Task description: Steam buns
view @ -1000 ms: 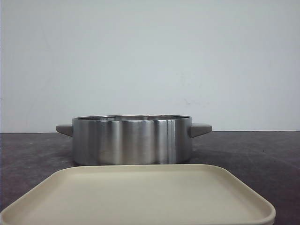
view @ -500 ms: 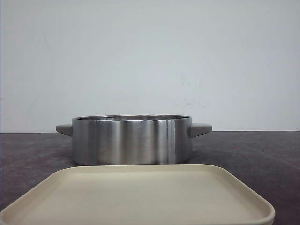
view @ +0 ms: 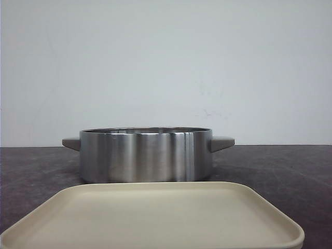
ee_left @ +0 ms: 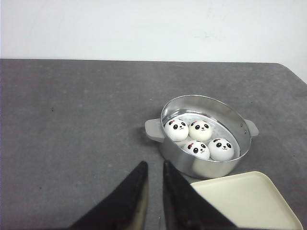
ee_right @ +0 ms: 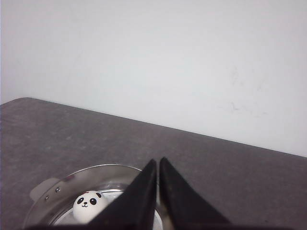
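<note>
Against a plain white wall, the four buns (ee_left: 200,139) sit together inside the steel pot (ee_left: 203,165) on the dark table (ee_left: 72,124), with nothing shifted over the past second. Both the left gripper (ee_left: 153,191) and right gripper (ee_right: 158,189) hang nearly closed and empty, and the cream tray (view: 155,218) is bare, so loading looks finished.

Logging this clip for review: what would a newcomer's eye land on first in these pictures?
Four white panda-faced buns sit close together inside the shiny steel pot, which stands on the dark grey table. A bare cream tray lies just in front of the pot. The left gripper and right gripper hang above the table, fingers nearly together, holding nothing.
</note>
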You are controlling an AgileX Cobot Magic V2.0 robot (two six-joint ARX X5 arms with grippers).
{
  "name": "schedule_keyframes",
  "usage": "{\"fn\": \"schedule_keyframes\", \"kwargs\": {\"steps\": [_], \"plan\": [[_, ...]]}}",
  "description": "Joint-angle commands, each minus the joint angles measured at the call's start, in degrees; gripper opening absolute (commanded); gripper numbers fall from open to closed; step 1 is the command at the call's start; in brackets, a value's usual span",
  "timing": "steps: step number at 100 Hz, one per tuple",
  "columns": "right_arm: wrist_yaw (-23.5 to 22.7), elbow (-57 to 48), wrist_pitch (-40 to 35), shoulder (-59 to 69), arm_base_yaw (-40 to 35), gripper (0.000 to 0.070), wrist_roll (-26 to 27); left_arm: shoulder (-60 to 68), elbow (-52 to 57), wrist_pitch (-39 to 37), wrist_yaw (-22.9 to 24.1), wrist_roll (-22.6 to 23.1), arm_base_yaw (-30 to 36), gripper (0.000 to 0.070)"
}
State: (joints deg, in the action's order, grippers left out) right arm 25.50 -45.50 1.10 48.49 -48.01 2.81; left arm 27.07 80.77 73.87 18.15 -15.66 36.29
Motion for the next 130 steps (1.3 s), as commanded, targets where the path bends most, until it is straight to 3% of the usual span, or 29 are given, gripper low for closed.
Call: {"fn": "schedule_keyframes", "kwargs": {"steps": [1,31,42,48,62,75,91,101,114,130], "plan": [[0.0,-1.0,0.6,0.4,-0.6,0.0,-0.2,0.2,1.2,-0.6,0.2,-0.1,0.5,0.0015],[-0.5,-0.2,0.0,-6.0,0.6,0.0,-0.2,0.2,1.2,-0.6,0.2,0.0,0.5,0.0015],[-1.9,4.2,-1.7,-11.2,4.5,0.0,-3.0,0.2,1.2,-0.6,0.2,-0.1,0.5,0.0015],[-5.4,8.7,-0.9,-14.0,8.8,0.0,-3.5,0.2,1.2,-0.6,0.2,-0.1,0.5,0.0015],[-18.6,21.4,1.0,-22.0,21.3,0.0,-2.8,0.2,1.2,-0.6,0.2,0.0,0.5,0.0015],[-25.6,32.2,-0.7,-34.6,31.1,0.0,-2.8,0.2,1.2,-0.6,0.2,0.0,0.5,0.0015],[-25.7,41.5,-4.5,-48.5,37.7,0.0,-2.8,0.2,1.2,-0.6,0.2,-0.1,0.4,0.0015],[-26.6,44.7,-3.8,-48.3,39.5,0.0,-2.1,0.2,1.2,-0.6,0.2,-0.1,0.4,0.0015],[-27.4,44.9,-10.5,-48.3,40.8,0.0,-2.1,0.1,1.4,-0.6,0.3,0.0,0.5,0.0015],[-26.5,44.8,-11.4,-48.3,42.2,0.0,-3.7,0.1,1.4,-0.6,0.1,-0.1,0.5,0.0016]]}}
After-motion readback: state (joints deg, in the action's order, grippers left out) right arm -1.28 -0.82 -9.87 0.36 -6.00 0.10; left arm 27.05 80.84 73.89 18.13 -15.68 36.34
